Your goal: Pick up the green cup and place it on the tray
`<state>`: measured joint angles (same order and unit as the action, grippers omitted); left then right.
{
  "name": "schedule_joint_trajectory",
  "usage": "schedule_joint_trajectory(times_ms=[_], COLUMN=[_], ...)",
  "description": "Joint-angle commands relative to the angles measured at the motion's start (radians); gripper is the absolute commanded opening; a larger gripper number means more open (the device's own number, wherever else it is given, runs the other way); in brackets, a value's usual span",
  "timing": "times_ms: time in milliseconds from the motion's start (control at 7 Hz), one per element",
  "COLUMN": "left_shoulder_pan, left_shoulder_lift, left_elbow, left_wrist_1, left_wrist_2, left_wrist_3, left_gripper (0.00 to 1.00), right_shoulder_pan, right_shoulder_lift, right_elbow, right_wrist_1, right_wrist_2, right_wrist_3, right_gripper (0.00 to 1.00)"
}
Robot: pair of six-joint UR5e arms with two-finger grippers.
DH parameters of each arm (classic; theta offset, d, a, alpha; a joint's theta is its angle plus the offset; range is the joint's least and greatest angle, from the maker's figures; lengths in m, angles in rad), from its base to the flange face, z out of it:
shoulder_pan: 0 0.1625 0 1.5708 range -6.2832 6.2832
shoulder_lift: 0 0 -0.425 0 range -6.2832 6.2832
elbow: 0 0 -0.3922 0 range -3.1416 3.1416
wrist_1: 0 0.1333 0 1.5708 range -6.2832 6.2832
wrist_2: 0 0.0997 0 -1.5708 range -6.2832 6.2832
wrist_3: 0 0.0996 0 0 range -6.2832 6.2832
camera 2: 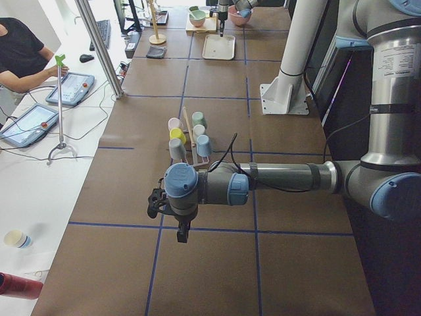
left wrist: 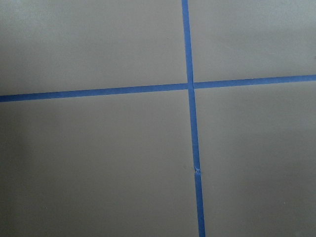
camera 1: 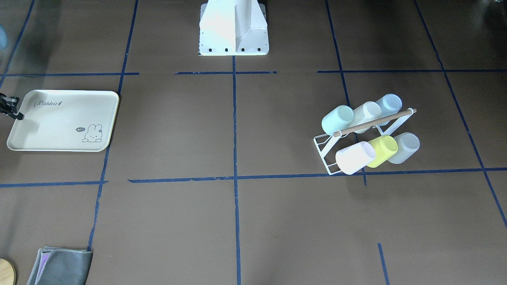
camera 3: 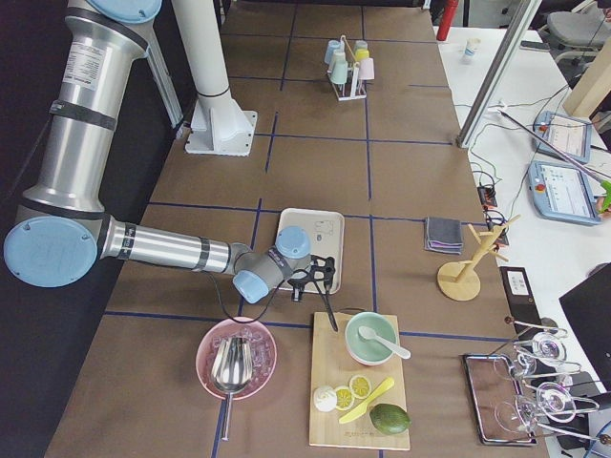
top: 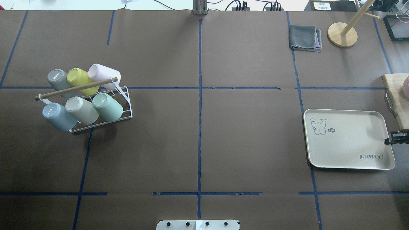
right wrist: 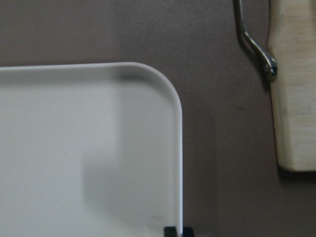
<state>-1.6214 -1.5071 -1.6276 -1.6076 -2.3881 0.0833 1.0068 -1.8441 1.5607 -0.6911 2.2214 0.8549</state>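
The tray (camera 1: pixel 59 122) bears the script word "Rabbit" and a small "hi" speech bubble beside its bunny drawing.

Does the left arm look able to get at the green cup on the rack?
Probably yes. The green cup sits at the end of the robot-side row on the rack, with bare table beside it; only the cream cup crowds one flank. The left gripper hangs over bare table.

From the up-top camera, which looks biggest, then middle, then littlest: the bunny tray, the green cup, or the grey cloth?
1. The tray, by far the largest.
2 and 3. The grey cloth and the green cup look about the same size in the overhead view, so they are not ranked.
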Motion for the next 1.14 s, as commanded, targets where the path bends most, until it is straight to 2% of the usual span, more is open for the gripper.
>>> schedule_joint_trajectory(times_ms=[0,286,571,714,1000], left_shoulder_pan=[0.000,0.000,-0.002,-0.002,-0.002], left_shoulder_lift=[-0.005,-0.005,-0.005,-0.005,-0.005], left_elbow=[0.002,0.002,0.000,0.000,0.000], left_wrist_1=[0.000,0.000,0.000,0.000,0.000], left_wrist_2=[0.001,0.001,0.001,0.001,0.000], left_wrist_3=[0.000,0.000,-0.002,-0.002,-0.002], left_gripper=[1.00,1.00,1.00,1.00,1.00], right_shoulder_pan=[0.006,0.036,0.189,0.223,0.222], right_shoulder_lift=[-0.009,-0.021,0.008,0.028,0.138], right_elbow=[0.002,0.007,0.025,0.047,0.111], right_wrist_1=[0.095,0.206,0.209,0.209,0.168], right_wrist_2=[0.009,0.020,0.195,0.239,0.248], right_wrist_3=[-0.002,-0.001,0.007,0.045,0.235], right_gripper=[0.00,0.00,0.00,0.00,0.00])
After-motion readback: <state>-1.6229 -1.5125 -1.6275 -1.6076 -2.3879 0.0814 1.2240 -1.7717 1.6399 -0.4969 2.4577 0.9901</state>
